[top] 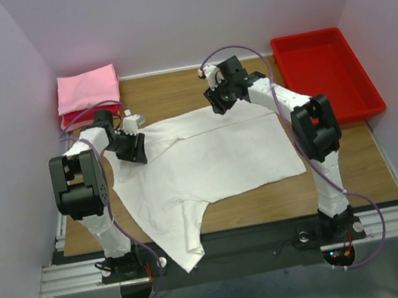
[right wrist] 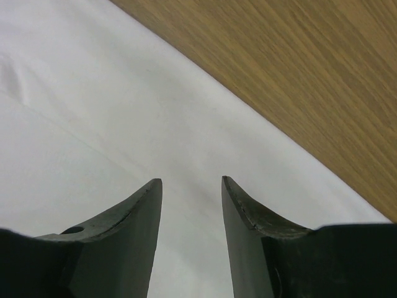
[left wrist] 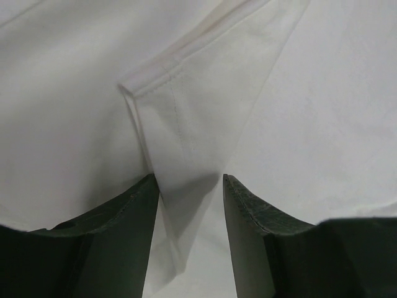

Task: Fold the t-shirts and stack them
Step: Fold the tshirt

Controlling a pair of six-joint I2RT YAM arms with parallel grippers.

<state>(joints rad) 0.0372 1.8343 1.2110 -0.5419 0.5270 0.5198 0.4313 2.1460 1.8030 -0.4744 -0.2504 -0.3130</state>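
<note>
From above, the large white t-shirt (top: 208, 159) lies spread across the middle of the tabletop (top: 269, 202), rumpled, with one part spilling over the near edge between the two arm bases. The left hand (top: 131, 146) sits low on the shirt's far left portion, and the right hand (top: 220, 99) hovers over its far edge, right of the middle. A folded pink t-shirt (top: 86, 89) rests in the far left corner on top of a red t-shirt (top: 75, 118), of which only a strip shows. A red tray (top: 324, 74) stands in the far right corner, well apart from the cloth. The left wrist camera shows the left hand (left wrist: 189, 180) released, its fingers (left wrist: 124, 223) spread, with a hemmed fold (left wrist: 186, 56) of the white shirt running up from the gap between them; nothing is pinched. The right wrist camera shows the right hand (right wrist: 191, 181) likewise released, fingers (right wrist: 118, 230) parted just over flat white cloth (right wrist: 93, 124), near the shirt's straight edge where bare wood (right wrist: 298, 81) begins.
</note>
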